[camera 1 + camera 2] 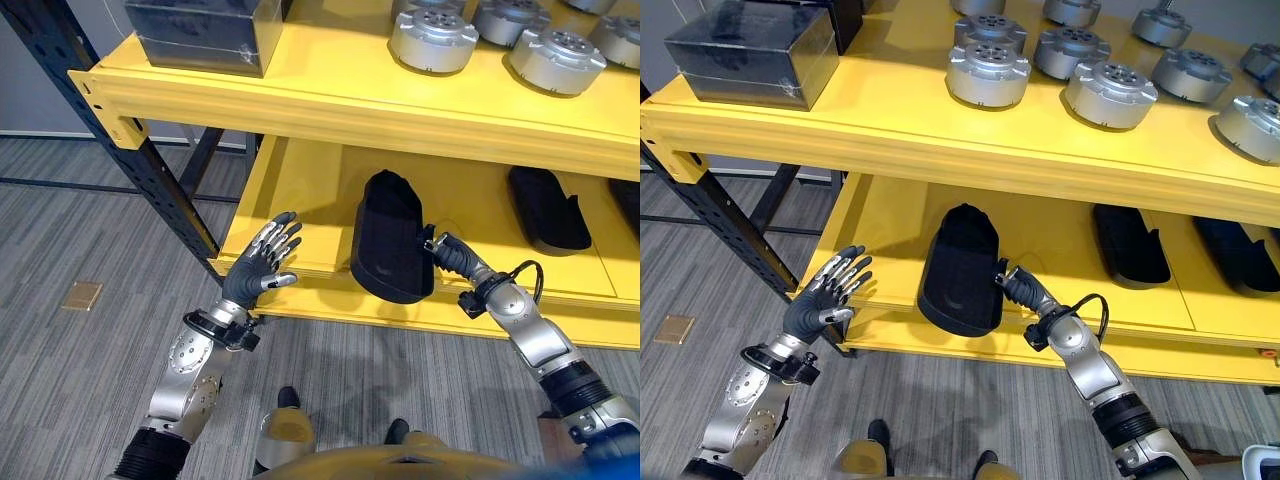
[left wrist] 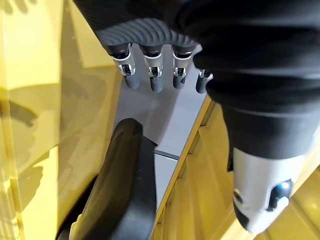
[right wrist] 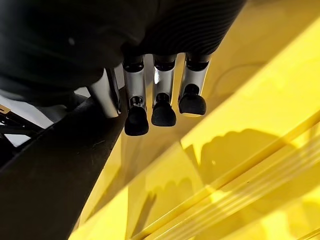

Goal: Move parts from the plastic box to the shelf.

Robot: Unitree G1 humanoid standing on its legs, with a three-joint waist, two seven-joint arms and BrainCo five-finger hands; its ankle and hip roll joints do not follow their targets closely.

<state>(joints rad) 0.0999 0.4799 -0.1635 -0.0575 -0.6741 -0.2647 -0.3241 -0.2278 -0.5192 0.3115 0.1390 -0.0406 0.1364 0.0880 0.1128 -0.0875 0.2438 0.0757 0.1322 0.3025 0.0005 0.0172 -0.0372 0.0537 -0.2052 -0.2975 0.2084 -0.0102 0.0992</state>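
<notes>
1. Grey carpet floor (image 1: 80, 200) was seen below the yellow shelf (image 1: 330, 100).
2. The left hand (image 1: 262, 262) was held spread.
3. The right hand (image 1: 1018, 287) was closed on the side wall of the black part (image 1: 958, 270) on the lower shelf.
4. Silver motors (image 1: 987, 70) were seen above.

The light is bright and comes from above. Past the right hand (image 3: 150, 80) the yellow shelf (image 3: 260, 100) shines and carries soft finger shadows. The black part (image 2: 125, 190) close to the left hand (image 2: 155, 55) looks blurry.
</notes>
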